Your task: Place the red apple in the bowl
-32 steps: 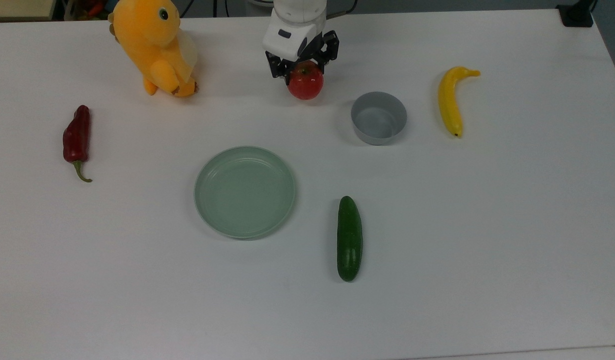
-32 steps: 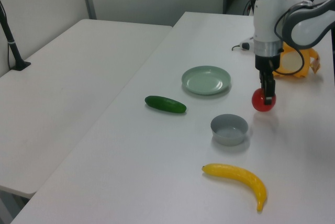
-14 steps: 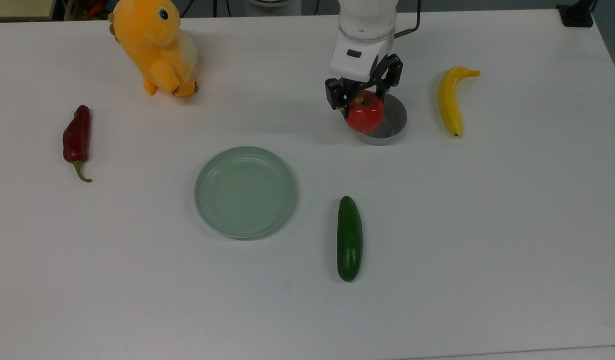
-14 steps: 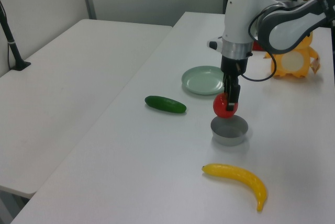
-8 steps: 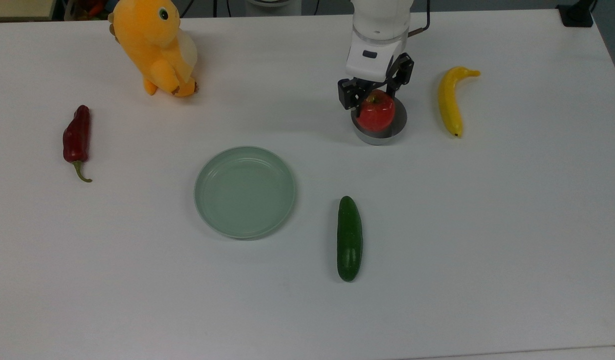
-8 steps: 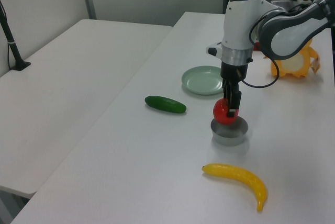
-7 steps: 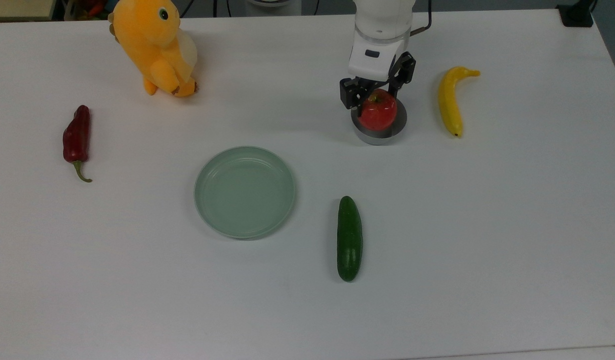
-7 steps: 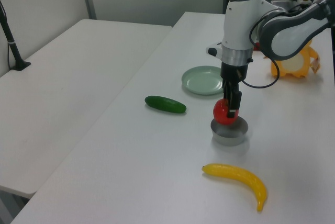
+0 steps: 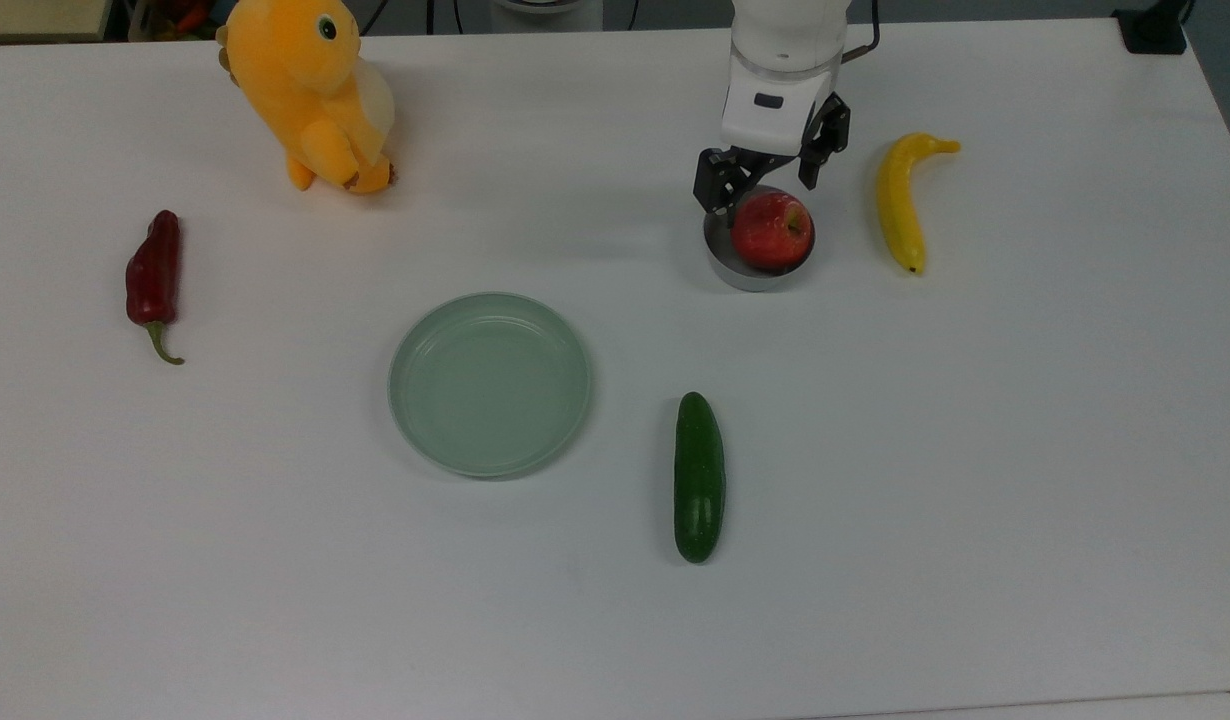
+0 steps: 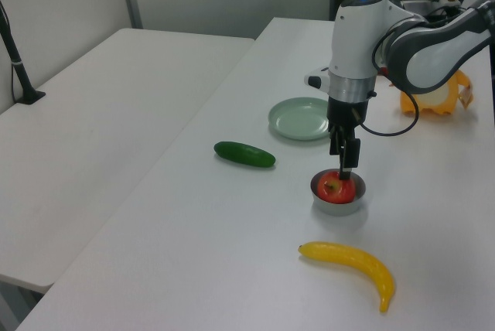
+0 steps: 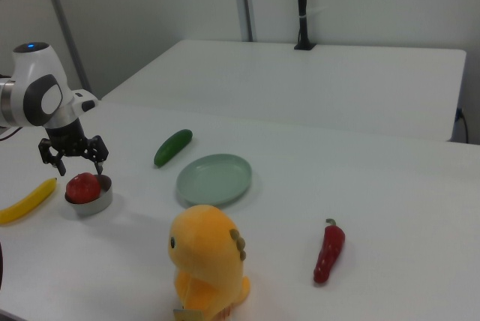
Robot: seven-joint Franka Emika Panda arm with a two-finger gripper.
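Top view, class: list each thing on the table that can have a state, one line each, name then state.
Gripper: open, above the bowl's far rim, holding nothing.
Apple: resting inside the bowl, released.
Bowl: upright, holding the apple.
Plate: upright, nothing on it.
Cucumber: lying flat.
Banana: lying flat.
Chili pepper: lying flat.
Plush toy: standing upright.
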